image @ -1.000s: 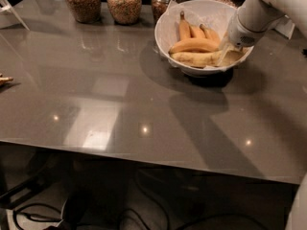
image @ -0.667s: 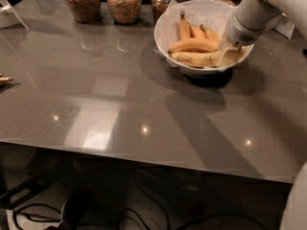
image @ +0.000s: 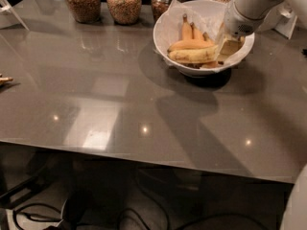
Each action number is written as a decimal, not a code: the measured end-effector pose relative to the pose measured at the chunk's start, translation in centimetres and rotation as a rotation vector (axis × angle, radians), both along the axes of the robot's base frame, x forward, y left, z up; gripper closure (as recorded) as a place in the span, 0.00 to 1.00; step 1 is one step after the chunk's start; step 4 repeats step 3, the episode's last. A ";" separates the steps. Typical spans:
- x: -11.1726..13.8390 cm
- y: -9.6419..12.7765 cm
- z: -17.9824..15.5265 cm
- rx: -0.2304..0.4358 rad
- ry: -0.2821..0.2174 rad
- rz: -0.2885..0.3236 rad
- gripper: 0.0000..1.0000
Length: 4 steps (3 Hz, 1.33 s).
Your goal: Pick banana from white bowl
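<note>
The white bowl (image: 162,32) stands on the grey table at the back right, lined with crinkled white paper. The banana (image: 192,55), long and pale yellow, lies across the front of the bowl. Shorter orange-yellow bananas (image: 188,34) lie behind it. My gripper (image: 226,46) reaches down from the upper right into the right side of the bowl, right at the banana's right end. The arm's white wrist hides the bowl's far right rim.
Several glass jars (image: 123,3) with brown contents stand in a row behind the bowl along the back edge. A white object (image: 287,24) sits right of the bowl. A small item (image: 5,79) lies at the table's left edge. Cables lie on the floor in front.
</note>
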<state>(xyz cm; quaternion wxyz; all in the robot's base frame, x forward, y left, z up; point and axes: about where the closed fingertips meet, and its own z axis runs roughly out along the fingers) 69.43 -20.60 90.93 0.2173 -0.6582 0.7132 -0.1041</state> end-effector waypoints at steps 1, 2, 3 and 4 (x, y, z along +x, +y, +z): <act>0.1 -0.2 3.0 0.018 -0.055 0.000 1.00; -0.7 -0.9 5.8 0.081 -0.090 -0.005 1.00; -2.6 -1.9 8.3 0.141 -0.104 0.007 1.00; -2.6 -1.9 8.3 0.141 -0.104 0.007 1.00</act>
